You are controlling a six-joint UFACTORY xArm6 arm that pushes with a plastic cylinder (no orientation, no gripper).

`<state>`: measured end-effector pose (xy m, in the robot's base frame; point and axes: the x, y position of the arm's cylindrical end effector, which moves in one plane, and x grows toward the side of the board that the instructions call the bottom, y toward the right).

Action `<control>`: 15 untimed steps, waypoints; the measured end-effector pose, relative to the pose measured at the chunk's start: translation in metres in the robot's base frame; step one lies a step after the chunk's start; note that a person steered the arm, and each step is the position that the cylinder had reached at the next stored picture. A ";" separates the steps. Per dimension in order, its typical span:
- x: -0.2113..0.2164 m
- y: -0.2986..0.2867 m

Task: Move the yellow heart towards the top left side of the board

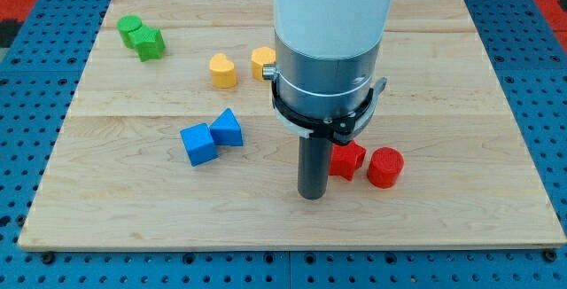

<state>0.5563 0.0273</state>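
The yellow heart [223, 70] lies on the wooden board [425, 227] left of centre, in its upper half. A second yellow block [262, 61], partly hidden by the arm, sits just to its right. My tip [310, 196] rests on the board below centre, well down and to the right of the heart and apart from it. It stands right beside the red star-like block [348, 160], at its left.
A red cylinder [385, 167] sits right of the red star-like block. A blue cube [198, 144] and a blue triangular block [228, 128] touch at left of centre. Two green blocks [141, 38] sit together at the top left. The arm's body [330, 50] hides the top centre.
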 end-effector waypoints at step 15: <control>-0.364 -0.269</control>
<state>0.1925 -0.2417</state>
